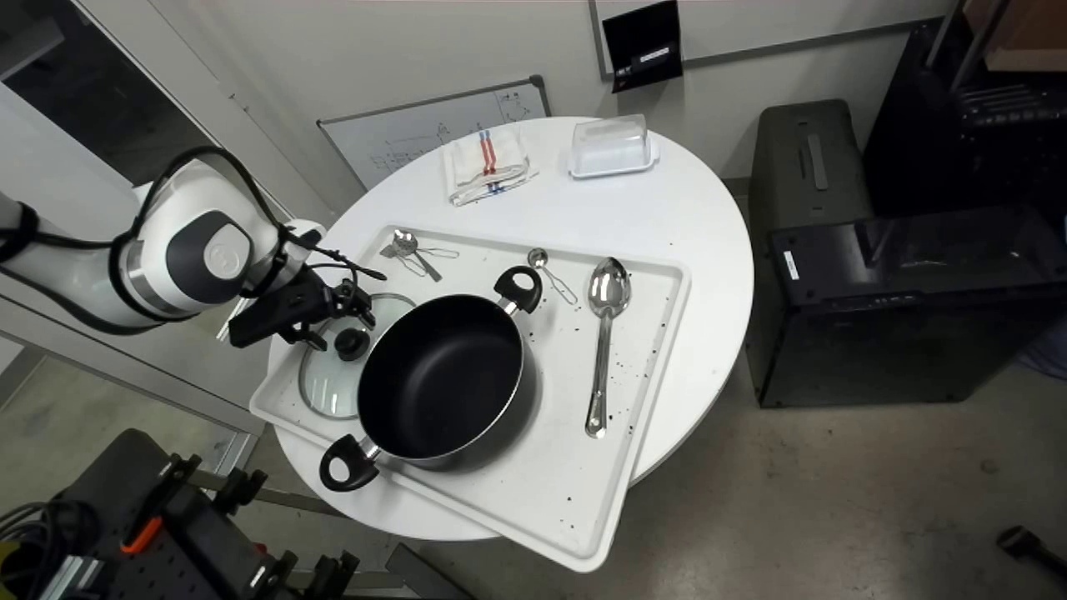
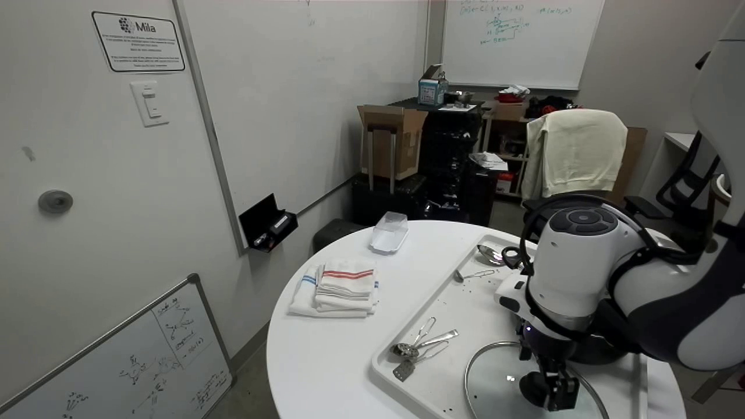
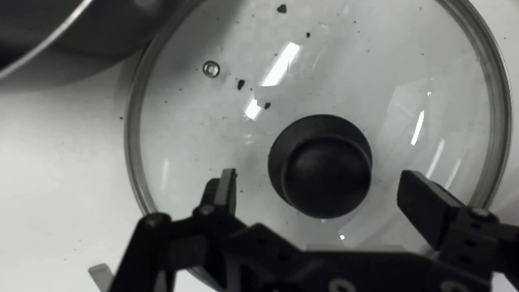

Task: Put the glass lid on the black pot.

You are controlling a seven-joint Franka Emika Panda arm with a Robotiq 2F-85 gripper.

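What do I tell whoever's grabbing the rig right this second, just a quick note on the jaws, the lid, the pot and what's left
Gripper: jaws open, one on each side of the knob in the wrist view, holding nothing.
Lid: on the tray beside the pot, knob up.
Pot: on the tray, uncovered.
Done: jaws roughly lined up with the knob; lid not yet gripped.
Left: close on the knob, lift, set the lid on the pot. I can't tell if the jaws are low enough to grip, so check first.
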